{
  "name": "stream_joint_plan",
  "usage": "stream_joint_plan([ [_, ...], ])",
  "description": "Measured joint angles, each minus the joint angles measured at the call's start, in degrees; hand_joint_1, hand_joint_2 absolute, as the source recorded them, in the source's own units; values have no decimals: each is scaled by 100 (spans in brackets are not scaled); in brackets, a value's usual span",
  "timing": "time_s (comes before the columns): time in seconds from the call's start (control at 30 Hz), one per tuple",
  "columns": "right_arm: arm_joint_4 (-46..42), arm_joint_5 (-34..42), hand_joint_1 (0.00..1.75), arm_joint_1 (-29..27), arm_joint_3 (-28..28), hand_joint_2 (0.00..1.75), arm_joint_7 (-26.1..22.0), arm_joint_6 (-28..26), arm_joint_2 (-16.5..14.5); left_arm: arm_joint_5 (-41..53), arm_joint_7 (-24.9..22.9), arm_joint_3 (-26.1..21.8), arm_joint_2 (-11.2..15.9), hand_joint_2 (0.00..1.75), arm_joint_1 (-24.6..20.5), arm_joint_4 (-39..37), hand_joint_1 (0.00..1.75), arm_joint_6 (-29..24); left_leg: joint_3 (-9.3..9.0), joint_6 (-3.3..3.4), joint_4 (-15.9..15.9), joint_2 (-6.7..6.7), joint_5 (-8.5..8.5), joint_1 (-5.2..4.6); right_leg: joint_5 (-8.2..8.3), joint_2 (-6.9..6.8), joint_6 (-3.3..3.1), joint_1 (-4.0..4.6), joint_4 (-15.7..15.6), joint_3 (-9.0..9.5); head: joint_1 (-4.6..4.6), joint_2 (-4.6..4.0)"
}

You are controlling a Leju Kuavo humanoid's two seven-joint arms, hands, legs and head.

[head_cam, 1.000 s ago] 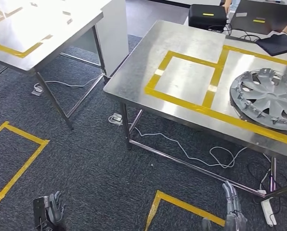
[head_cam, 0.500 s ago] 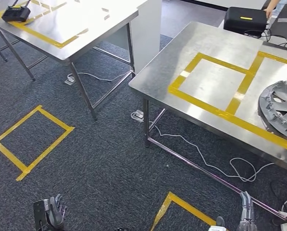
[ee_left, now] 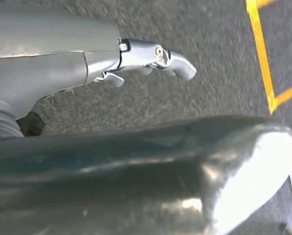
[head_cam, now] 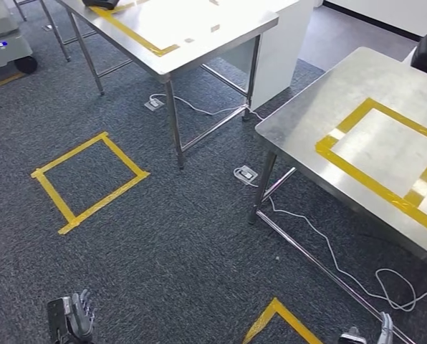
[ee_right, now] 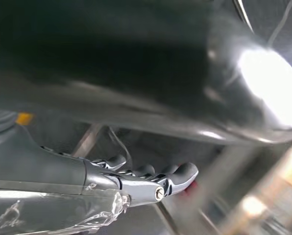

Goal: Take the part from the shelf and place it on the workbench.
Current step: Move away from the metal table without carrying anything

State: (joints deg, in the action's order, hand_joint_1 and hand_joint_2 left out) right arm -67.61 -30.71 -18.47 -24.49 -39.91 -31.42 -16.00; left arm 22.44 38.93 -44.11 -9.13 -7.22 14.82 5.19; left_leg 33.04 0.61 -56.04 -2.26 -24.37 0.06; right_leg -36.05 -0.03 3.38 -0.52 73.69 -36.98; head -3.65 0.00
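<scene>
**Both hands empty, hanging low over the carpet**

The left hand point(head_cam: 71, 320) hangs with fingers loosely apart, holding nothing. The right hand point(head_cam: 375, 333), at the frame's bottom edge, has fingers extended and likewise empty. Between them lies open grey carpet point(head_cam: 190, 251) marked with a yellow tape square point(head_cam: 89, 183). Two steel benches stand ahead: one far point(head_cam: 190, 36), one near right point(head_cam: 309, 122) with taped outlines. No part is visible.

I can read no text, label, brand or number anywhere here. The yellow tape point(head_cam: 87, 183) on the carpet and on the steel tables point(head_cam: 303, 118) makes only plain squares, with no writing on it.
</scene>
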Motion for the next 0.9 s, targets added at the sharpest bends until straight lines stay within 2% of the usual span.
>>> stream_joint_plan([
  [0.03,223,355,0,123,-162,0,2,322,0,-17,0,5,2,0,16,0,0,-8,-3,3,-1,-82,4,-10,163,27,-32,15,-153,28,0,0],
  [0.07,443,714,0,250,-326,0,3,677,2,-36,0,11,1,0,27,0,0,-25,-7,2,-2,-169,8,-17,399,87,-71,26,-503,158,1,0],
  [0.13,881,1293,0,477,-640,0,1,1269,19,-73,0,26,-10,0,32,4,0,-84,3,-15,-16,-333,19,-30,746,371,-138,22,-1272,468,2,0],
  [0.17,1076,1466,0,563,-765,0,-1,1468,32,-95,0,36,-20,0,36,12,0,-121,21,-35,-22,-406,29,-29,817,479,-153,21,-1511,570,3,0],
  [0.2,1254,1589,0,641,-877,0,-3,1631,44,-120,1,47,-28,0,48,26,0,-156,47,-65,-24,-474,45,-19,819,535,-164,25,-1606,617,2,0],
  [0.27,1561,1712,0,779,-1052,0,-7,1883,64,-174,1,69,-40,0,94,58,0,-217,103,-133,-25,-568,80,8,847,424,-197,32,-1639,645,1,0],
  [0.3,1696,1743,0,844,-1119,0,-9,1996,72,-204,1,78,-42,0,116,73,0,-241,139,-164,-69,-497,54,6,872,356,-225,27,-1659,658,-5,0],
  [0.33,1827,1761,0,902,-1179,0,-11,2092,82,-233,1,85,-45,0,127,85,0,-261,215,-193,-208,-354,-40,-3,896,274,-252,17,-1685,665,-20,0],
  [0.4,2076,1765,0,990,-1282,0,-14,2221,98,-290,2,111,-55,0,125,105,0,-288,511,-255,-813,-1,-397,-13,913,90,-283,13,-1714,673,-47,0],
  [0.43,2197,1761,0,1029,-1328,0,-14,2257,105,-314,2,129,-62,0,123,112,0,-301,700,-288,-1203,89,-581,-2,910,-11,-291,15,-1714,669,-55,0],
  [0.47,2314,1757,0,1069,-1369,0,-13,2286,111,-343,1,147,-67,0,131,121,0,-317,841,-315,-1502,128,-686,15,907,-108,-292,14,-1713,666,-55,0],
  [0.5,2425,1755,0,1113,-1408,0,-13,2311,116,-369,1,159,-68,0,147,134,0,-338,893,-337,-1630,148,-690,32,903,-200,-289,10,-1713,664,-56,0],
  [0.53,2521,1755,0,1159,-1441,0,-12,2336,121,-395,1,167,-68,0,166,152,0,-358,826,-356,-1529,169,-587,47,898,-284,-282,4,-1712,665,-57,0],
  [0.57,2611,1755,0,1202,-1470,0,-11,2354,125,-416,0,170,-67,0,181,175,0,-374,648,-371,-1229,223,-417,59,889,-360,-267,-5,-1711,673,-56,0],
  [0.6,2687,1755,0,1240,-1496,0,-11,2368,130,-427,0,172,-69,0,190,195,0,-384,404,-386,-826,358,-244,66,876,-431,-242,-4,-1709,688,-58,0],
  [0.63,2746,1755,0,1266,-1518,0,-12,2376,136,-432,1,175,-75,0,184,214,0,-388,183,-376,-448,481,-127,62,850,-496,-204,7,-1694,689,-68,0],
  [0.67,2796,1755,0,1290,-1535,0,-13,2380,143,-432,1,180,-86,0,178,228,0,-390,31,-338,-187,568,-69,56,824,-555,-167,22,-1687,696,-56,0],
  [0.7,2837,1755,0,1316,-1550,0,-14,2381,149,-432,1,184,-96,0,177,238,0,-390,-44,-287,-54,612,-65,45,801,-611,-131,37,-1684,704,-39,0],
  [0.77,2905,1754,0,1373,-1570,0,-14,2383,154,-435,2,187,-101,0,200,251,0,-391,-39,-162,-23,489,-76,29,776,-698,-75,31,-1699,760,5,0],
  [0.8,2933,1755,0,1397,-1576,0,-14,2386,156,-439,2,186,-97,0,216,258,0,-392,-35,-121,-19,432,-69,30,737,-632,-44,15,-1673,768,11,0],
  [0.83,2957,1754,0,1412,-1583,0,-14,2396,158,-444,2,185,-94,0,223,267,0,-394,-31,-78,-15,368,-53,34,640,-496,-21,1,-1550,735,16,0],
  [0.87,2989,1751,0,1421,-1595,0,-15,2410,161,-453,2,186,-94,0,223,275,0,-398,-29,-40,-10,304,-38,40,482,-323,-3,-8,-1300,624,26,0],
  [0.9,3032,1742,0,1428,-1611,0,-15,2426,164,-468,2,192,-96,0,222,282,0,-409,-23,-12,-10,238,-32,38,278,-148,2,-8,-924,449,40,0],
])
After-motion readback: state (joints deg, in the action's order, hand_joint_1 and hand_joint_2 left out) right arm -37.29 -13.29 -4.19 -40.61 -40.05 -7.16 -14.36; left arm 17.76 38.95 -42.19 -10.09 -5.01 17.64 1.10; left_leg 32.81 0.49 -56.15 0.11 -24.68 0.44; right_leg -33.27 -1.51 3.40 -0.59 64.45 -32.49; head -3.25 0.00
